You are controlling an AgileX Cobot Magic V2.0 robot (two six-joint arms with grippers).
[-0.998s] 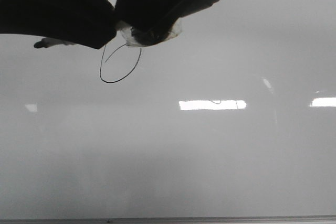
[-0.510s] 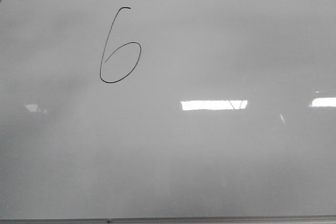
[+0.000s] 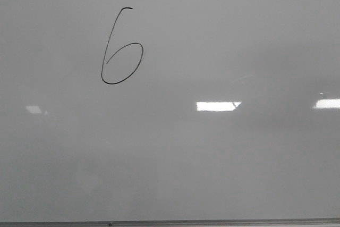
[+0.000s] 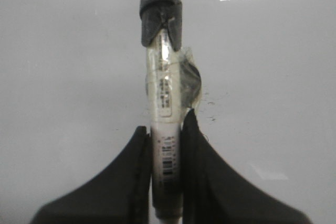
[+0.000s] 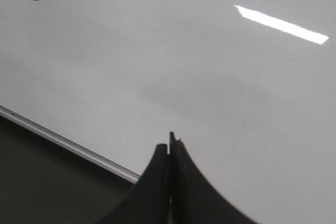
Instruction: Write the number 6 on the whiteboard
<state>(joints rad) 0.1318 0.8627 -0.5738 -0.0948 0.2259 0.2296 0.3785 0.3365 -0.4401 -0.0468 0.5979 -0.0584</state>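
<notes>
from the front, the number 6 (image 3: 121,47) stands finished in thin black line on the upper left part of the whiteboard (image 3: 223,158), no arm in sight. the left wrist view shows the left gripper (image 4: 167,135) clamped on a white marker (image 4: 161,103) with a black cap. the right wrist view shows the right gripper (image 5: 169,148) pressed closed on nothing over the board near its metal edge (image 5: 68,145), the 6's loop far off.

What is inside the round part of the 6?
Only bare whiteboard shows inside the loop of the number 6, apart from the stroke's short tail end curling in. Nothing covers it.
</notes>
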